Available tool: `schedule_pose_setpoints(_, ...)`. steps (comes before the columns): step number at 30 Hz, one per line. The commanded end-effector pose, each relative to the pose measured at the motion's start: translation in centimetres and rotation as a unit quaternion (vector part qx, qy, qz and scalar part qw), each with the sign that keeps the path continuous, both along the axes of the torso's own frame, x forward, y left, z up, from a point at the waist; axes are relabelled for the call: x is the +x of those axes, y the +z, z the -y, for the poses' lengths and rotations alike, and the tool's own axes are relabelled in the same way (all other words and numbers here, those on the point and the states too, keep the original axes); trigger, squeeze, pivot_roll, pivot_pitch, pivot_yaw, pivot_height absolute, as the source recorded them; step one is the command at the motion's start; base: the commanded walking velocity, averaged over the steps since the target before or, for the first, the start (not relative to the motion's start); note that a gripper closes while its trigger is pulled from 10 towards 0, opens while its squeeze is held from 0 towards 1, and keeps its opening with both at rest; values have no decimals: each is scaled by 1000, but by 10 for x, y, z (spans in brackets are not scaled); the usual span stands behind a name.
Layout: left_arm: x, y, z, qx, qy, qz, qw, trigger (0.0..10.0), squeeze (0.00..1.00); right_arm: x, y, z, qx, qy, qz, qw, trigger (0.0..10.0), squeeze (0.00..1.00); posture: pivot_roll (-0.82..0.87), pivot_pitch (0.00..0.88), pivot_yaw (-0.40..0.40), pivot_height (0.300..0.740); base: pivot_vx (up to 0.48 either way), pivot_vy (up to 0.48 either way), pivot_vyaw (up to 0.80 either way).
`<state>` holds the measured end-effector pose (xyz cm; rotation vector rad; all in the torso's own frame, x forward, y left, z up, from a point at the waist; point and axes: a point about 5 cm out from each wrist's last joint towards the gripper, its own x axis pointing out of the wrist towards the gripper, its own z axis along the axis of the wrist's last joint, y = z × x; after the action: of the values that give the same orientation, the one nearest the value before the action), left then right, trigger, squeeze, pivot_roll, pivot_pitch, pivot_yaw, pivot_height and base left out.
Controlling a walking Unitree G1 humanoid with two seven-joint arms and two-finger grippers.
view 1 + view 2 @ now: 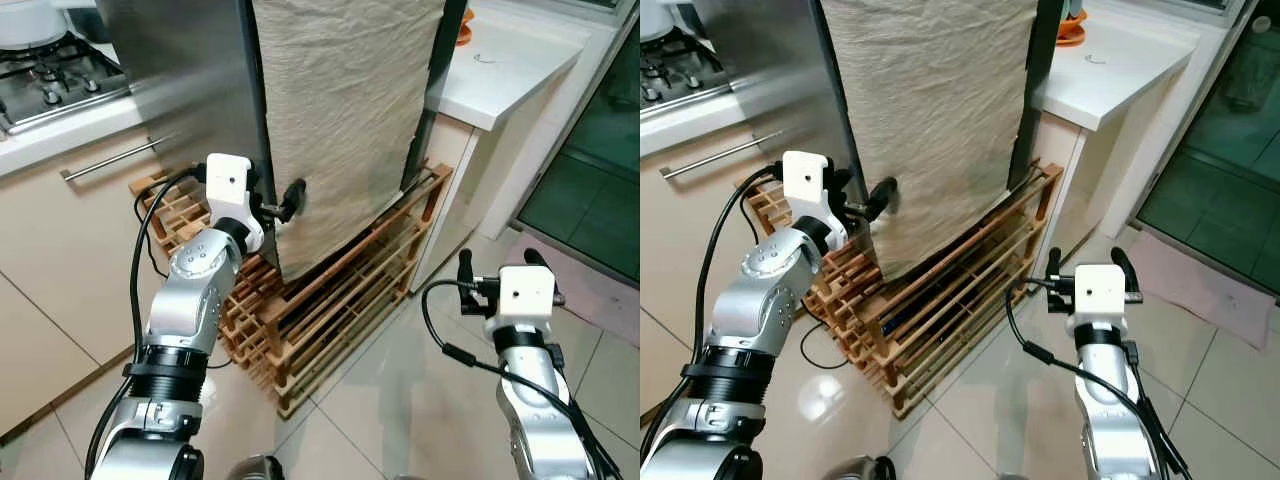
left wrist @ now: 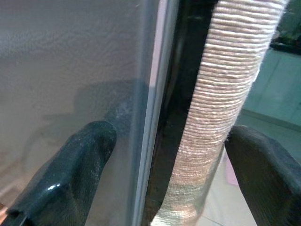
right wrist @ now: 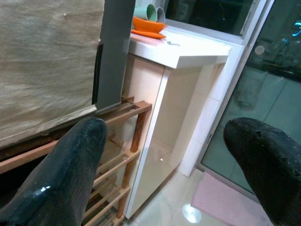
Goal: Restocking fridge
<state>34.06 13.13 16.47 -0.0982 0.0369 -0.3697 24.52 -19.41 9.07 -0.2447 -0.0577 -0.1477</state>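
Note:
The fridge (image 1: 185, 85) stands ahead with a steel side, and a beige cloth (image 1: 340, 120) hangs over its front. My left gripper (image 1: 285, 203) is raised to the vertical edge where steel meets cloth. In the left wrist view its fingers (image 2: 70, 174) stand apart, with the grey edge (image 2: 146, 117) and the rolled cloth edge (image 2: 216, 108) between them; it is open. My right gripper (image 1: 498, 262) is held low over the floor tiles to the right of the fridge, open and holding nothing.
A wooden slatted rack (image 1: 330, 300) lies on the floor against the fridge's base. A gas hob (image 1: 50, 80) and a drawer handle (image 1: 110, 160) are at the left. A white counter (image 1: 505, 70) with an orange bowl (image 3: 148, 24) is at the right, beside a glass door (image 1: 590, 170).

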Motion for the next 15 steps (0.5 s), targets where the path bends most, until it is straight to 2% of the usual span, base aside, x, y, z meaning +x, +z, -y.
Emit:
schedule_pose_setpoints(1, 0, 5, 5, -5, -20, -8, 1000, 10000, 0, -1, 3, 3, 0, -7, 1, 1000, 10000, 0, -157, 67, 34, 740, 0, 0, 0)
schedule_pose_setpoints(6, -18, 9, 11, 12, -96, -24, 995, 10000, 0, -9, -2, 8, 6, -7, -14, 1000, 10000, 0, -144, 59, 26, 740, 0, 0, 0)
schedule_pose_setpoints(12, -27, 9, 2, 27, -92, -26, 995, 10000, 0, -15, -11, 12, 1, -5, -33, 999, 10000, 0, -123, 47, 23, 740, 0, 0, 0)
schedule_pose_setpoints(15, -26, 7, 2, 30, -83, -29, 996, 10000, 0, -12, -11, 8, 3, -1, -33, 999, 10000, 0, -120, 39, 21, 740, 0, 0, 0)
